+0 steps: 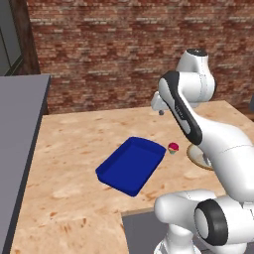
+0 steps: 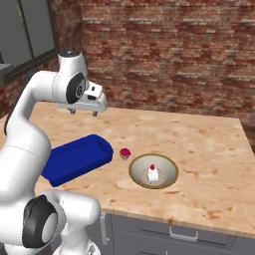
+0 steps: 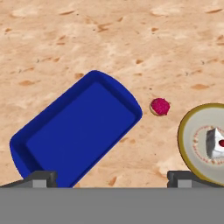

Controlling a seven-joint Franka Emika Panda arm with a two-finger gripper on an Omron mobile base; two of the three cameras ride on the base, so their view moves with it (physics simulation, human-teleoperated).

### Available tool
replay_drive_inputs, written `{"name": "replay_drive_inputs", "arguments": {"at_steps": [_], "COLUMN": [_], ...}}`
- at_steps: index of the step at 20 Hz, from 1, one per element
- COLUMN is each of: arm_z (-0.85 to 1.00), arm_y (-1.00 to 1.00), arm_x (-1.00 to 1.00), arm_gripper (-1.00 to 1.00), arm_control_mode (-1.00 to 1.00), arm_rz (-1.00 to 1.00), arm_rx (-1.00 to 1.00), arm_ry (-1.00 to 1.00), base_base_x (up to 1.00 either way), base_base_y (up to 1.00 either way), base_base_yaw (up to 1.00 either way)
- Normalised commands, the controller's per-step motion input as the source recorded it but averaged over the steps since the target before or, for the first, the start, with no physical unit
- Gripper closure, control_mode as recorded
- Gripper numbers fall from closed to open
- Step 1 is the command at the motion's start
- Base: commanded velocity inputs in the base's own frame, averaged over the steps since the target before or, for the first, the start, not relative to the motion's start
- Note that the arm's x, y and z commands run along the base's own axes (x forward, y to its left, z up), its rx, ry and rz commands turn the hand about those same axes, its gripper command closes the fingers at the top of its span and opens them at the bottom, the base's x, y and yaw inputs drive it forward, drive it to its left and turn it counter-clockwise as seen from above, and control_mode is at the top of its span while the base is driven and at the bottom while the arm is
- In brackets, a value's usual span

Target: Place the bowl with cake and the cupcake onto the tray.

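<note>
The end effector hung spread and empty above the deep-blue rectangular tray; it needed to descend squarely over the tiny red-topped cupcake beside that tray.

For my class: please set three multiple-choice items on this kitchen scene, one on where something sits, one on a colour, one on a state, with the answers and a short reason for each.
1. Where is the cupcake?
A. on the counter between the tray and the bowl with cake
B. inside the tray
C. in the bowl

2. What colour is the tray?
A. green
B. deep blue
C. white

3. What state is the gripper in?
A. clamped on the cupcake
B. resting in the tray
C. held above the counter, jaws apart, holding nothing

Answers:
1 A: it stands on bare wood beside the tray's end, short of the bowl with cake.
2 B: walls and floor are blue.
3 C: the hand view shows the fingertips wide apart.
</note>
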Motion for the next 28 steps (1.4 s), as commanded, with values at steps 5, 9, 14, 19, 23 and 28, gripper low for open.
{"name": "replay_drive_inputs", "arguments": {"at_steps": [5,9,14,19,23,28], "arm_z": [0.0,0.0,0.0,0.0,-0.11,-0.36], "arm_y": [0.0,0.0,0.0,0.0,-0.02,-0.17], "arm_x": [0.0,0.0,0.0,0.0,0.0,0.01], "arm_gripper": [-1.0,-1.0,-1.0,-1.0,-1.0,-1.0], "arm_control_mode": [1.0,1.0,1.0,1.0,-1.0,-1.0], "arm_rz": [0.0,0.0,0.0,0.0,0.0,0.0], "arm_rx": [0.0,0.0,0.0,0.0,0.0,0.0], "arm_ry": [0.0,0.0,0.0,0.0,0.01,0.05], "base_base_x": [0.0,0.0,0.0,0.0,0.0,0.0], "base_base_y": [0.0,0.0,0.0,0.0,0.0,0.0], "base_base_yaw": [0.0,0.0,0.0,0.0,0.0,0.0]}}
